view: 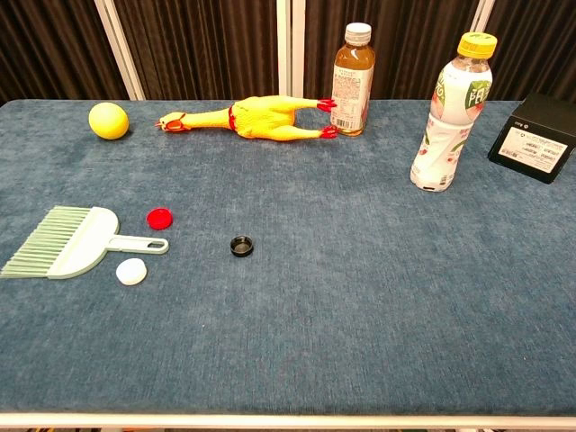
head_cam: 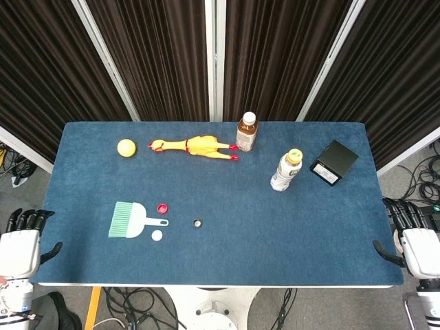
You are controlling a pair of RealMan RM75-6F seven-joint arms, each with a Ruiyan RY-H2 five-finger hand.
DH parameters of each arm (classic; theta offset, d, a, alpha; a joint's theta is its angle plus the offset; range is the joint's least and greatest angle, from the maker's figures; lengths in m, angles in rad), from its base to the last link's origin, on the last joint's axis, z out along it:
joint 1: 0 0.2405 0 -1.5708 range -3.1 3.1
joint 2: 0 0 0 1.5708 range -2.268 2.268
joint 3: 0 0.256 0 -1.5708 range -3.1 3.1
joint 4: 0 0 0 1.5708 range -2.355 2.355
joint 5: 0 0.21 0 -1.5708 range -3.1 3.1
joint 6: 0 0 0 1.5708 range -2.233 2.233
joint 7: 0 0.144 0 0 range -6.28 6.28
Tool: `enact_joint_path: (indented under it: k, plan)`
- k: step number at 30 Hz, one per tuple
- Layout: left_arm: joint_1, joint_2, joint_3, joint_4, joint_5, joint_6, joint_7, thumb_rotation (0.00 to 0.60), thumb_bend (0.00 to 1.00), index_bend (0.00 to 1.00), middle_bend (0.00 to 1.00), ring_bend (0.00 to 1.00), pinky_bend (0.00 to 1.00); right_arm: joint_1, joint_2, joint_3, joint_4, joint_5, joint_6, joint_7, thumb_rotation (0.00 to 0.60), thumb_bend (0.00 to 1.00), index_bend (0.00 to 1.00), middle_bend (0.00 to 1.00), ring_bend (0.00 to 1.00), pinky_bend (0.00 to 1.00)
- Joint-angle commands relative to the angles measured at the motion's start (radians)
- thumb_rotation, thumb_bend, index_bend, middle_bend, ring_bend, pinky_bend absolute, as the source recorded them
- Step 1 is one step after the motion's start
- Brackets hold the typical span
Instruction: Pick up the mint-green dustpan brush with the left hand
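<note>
The mint-green dustpan brush (head_cam: 130, 219) (view: 74, 241) lies flat on the blue table, near its front left, bristles to the left and handle pointing right. My left hand (head_cam: 20, 242) hangs off the table's left front corner, well left of the brush, fingers apart and holding nothing. My right hand (head_cam: 412, 237) sits off the right front corner, also empty with fingers spread. Neither hand shows in the chest view.
A red cap (head_cam: 162, 208), a white cap (head_cam: 157, 235) and a black cap (head_cam: 197, 223) lie close to the brush handle. Further back are a yellow ball (head_cam: 126, 147), a rubber chicken (head_cam: 196, 146), two bottles (head_cam: 247, 131) (head_cam: 286, 170) and a black box (head_cam: 334, 163).
</note>
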Motion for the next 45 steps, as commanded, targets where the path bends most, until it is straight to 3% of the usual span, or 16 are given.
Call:
enact_joint_path:
  k: [1,9,14,19,22,24,28,34,45]
  plan:
    - [-0.006,0.010,0.001,-0.009,0.001,-0.014,0.005,0.600,0.14,0.27,0.26,0.20,0.14,0.000,0.000,0.000,-0.001,0.000,0.000,-0.001,0.600,0.17,0.00,0.10,0.00,0.00]
    - [-0.039,0.039,-0.005,-0.045,0.024,-0.054,-0.005,0.600,0.14,0.27,0.26,0.20,0.14,-0.003,0.008,0.003,-0.002,-0.006,0.018,0.000,0.600,0.17,0.00,0.10,0.00,0.00]
    - [-0.120,0.058,-0.039,-0.059,0.047,-0.135,0.011,0.600,0.12,0.27,0.26,0.20,0.14,-0.002,0.017,0.013,-0.001,-0.011,0.036,-0.009,0.600,0.17,0.00,0.10,0.00,0.00]
    - [-0.230,0.061,-0.073,-0.084,0.010,-0.296,0.016,0.600,0.09,0.13,0.07,0.05,0.07,0.002,0.025,0.017,-0.002,-0.014,0.039,-0.008,0.600,0.17,0.00,0.10,0.00,0.00]
    - [-0.306,0.033,-0.092,-0.065,-0.032,-0.401,0.060,0.600,0.10,0.12,0.06,0.04,0.07,0.001,0.026,0.016,0.003,-0.010,0.036,-0.002,0.600,0.17,0.00,0.10,0.00,0.00]
    - [-0.343,0.014,-0.099,-0.059,-0.083,-0.468,0.092,0.600,0.11,0.13,0.11,0.06,0.08,-0.001,0.026,0.015,0.007,-0.006,0.035,0.003,0.600,0.17,0.00,0.10,0.00,0.00]
    - [-0.417,-0.065,-0.119,-0.013,-0.185,-0.565,0.137,0.600,0.15,0.28,0.29,0.20,0.12,-0.002,0.025,0.015,0.015,-0.001,0.034,0.013,0.600,0.17,0.00,0.10,0.00,0.00]
    - [-0.486,-0.191,-0.114,0.089,-0.242,-0.610,0.174,0.600,0.16,0.36,0.36,0.24,0.15,-0.005,0.023,0.015,0.025,0.005,0.034,0.020,0.600,0.17,0.00,0.10,0.00,0.00]
    - [-0.518,-0.311,-0.057,0.132,-0.277,-0.577,0.303,0.600,0.16,0.36,0.41,0.25,0.15,-0.013,0.015,0.013,0.039,0.018,0.033,0.032,0.600,0.17,0.00,0.10,0.00,0.00]
